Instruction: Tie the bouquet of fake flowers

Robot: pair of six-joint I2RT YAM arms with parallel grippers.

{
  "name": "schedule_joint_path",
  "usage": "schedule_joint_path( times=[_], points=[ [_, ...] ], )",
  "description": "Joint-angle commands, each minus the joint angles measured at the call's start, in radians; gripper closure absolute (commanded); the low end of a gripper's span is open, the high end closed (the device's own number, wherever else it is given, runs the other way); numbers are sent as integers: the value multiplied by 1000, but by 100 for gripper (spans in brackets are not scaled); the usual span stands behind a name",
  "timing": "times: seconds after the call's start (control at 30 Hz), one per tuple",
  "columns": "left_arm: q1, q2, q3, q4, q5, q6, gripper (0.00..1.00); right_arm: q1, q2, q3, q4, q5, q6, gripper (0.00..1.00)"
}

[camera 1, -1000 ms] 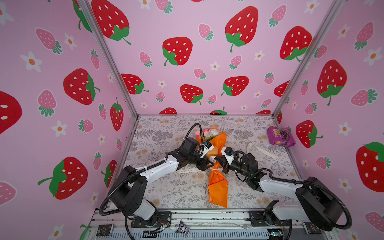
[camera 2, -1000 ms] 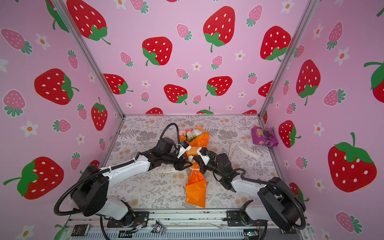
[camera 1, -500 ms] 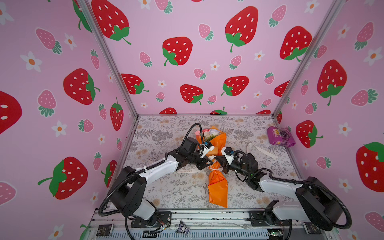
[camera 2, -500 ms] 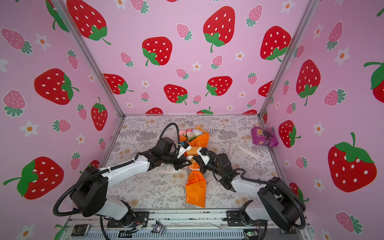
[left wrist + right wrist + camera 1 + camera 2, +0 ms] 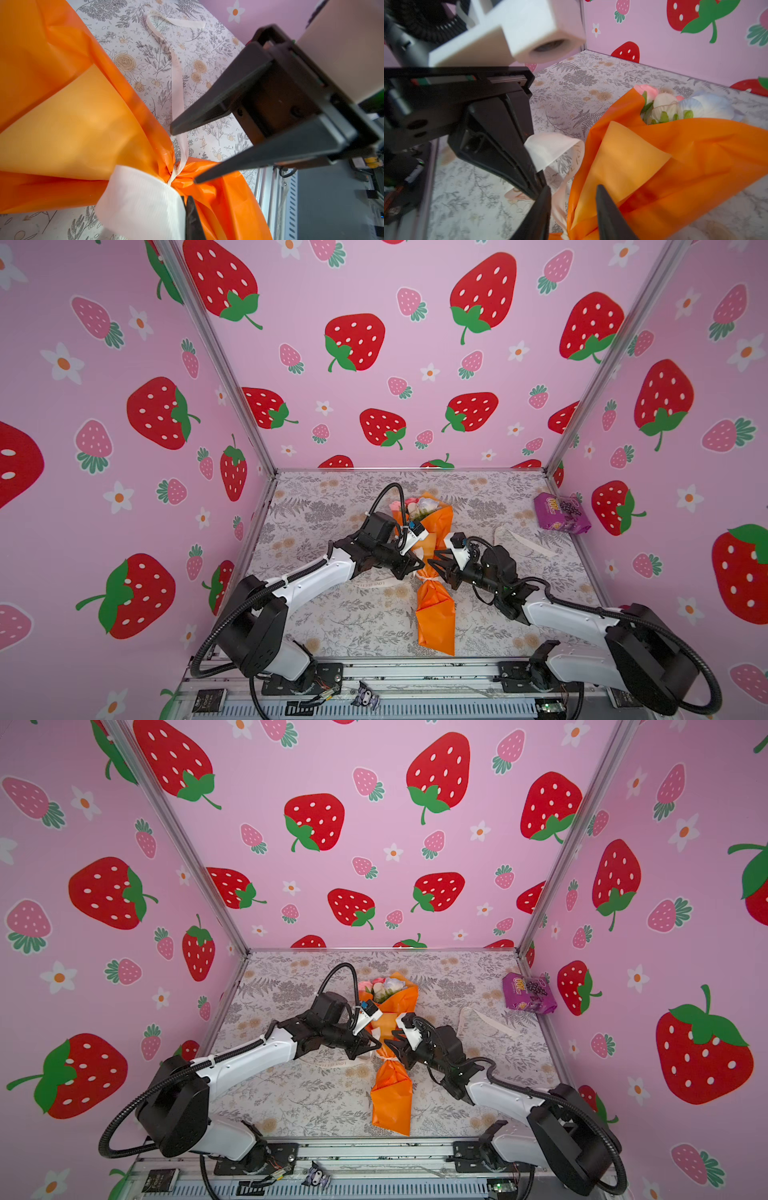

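The bouquet of fake flowers [image 5: 436,614] [image 5: 392,1098] lies mid-table in glossy orange wrapping, with its pink, white and pale roses [image 5: 664,104] at the far end. A cream ribbon [image 5: 176,83] is cinched round its narrow neck. Just left of the neck, my left gripper [image 5: 419,568] [image 5: 188,207] is shut on a wide end of that ribbon [image 5: 550,149]. Across from it on the right, my right gripper [image 5: 436,568] [image 5: 573,193] stands open, one finger beside the ribbon and one against the orange paper, holding nothing.
A purple snack packet [image 5: 561,514] [image 5: 528,994] lies at the back right by the wall. The ribbon's free tail [image 5: 519,539] trails right across the floral table cover. Pink strawberry walls close in three sides. A metal rail [image 5: 415,672] runs along the front edge.
My left gripper has closed on the ribbon end by the bouquet's neck. My right gripper, shut before, has opened and let go. Both arms have hardly shifted.
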Motion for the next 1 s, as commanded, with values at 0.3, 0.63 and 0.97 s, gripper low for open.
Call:
schedule_joint_path(
  times=[0.3,0.63,0.97],
  points=[
    [-13,-28,66,-26,38,-209,99,-454,-251,-10,-704,242,529,58],
    [-14,80,158,-119,104,-371,99,-648,210,232,-631,107,331,49],
    [-13,68,177,-120,85,-413,98,-641,500,426,-642,143,258,53]
  ],
)
